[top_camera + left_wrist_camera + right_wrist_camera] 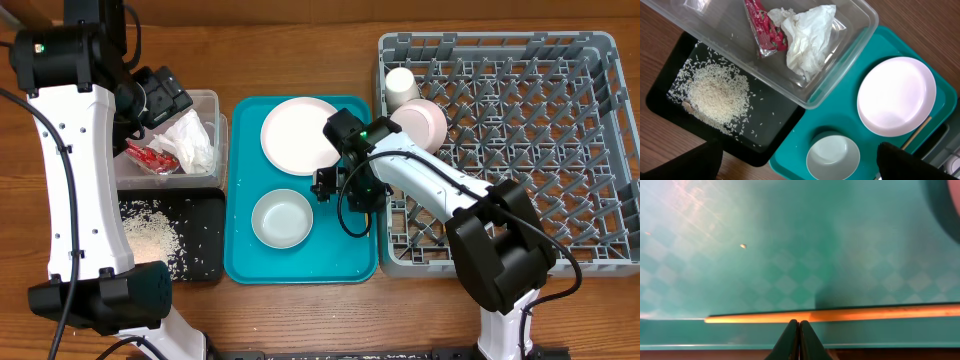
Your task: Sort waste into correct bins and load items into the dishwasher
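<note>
The clear tub (852, 57) holds the crumpled napkin (807, 37) and the red wrapper (765, 25). Rice (715, 95) lies heaped in the black tray (772, 125). On the teal tray (300, 262) sit the pink plate (298, 135) and the whitish bowl (282, 218). My left gripper (160, 97) hangs open and empty over the tub. My right gripper (799, 323) is shut, its tips right against a wooden chopstick (865, 314) that lies along the teal tray's right rim. The cream cup (402, 85) and pink bowl (425, 122) sit in the grey dish rack (560, 200).
The dish rack's left wall stands just right of the right gripper (345, 185). A few loose rice grains (743, 245) lie on the teal tray. The tub, black tray and teal tray sit close side by side.
</note>
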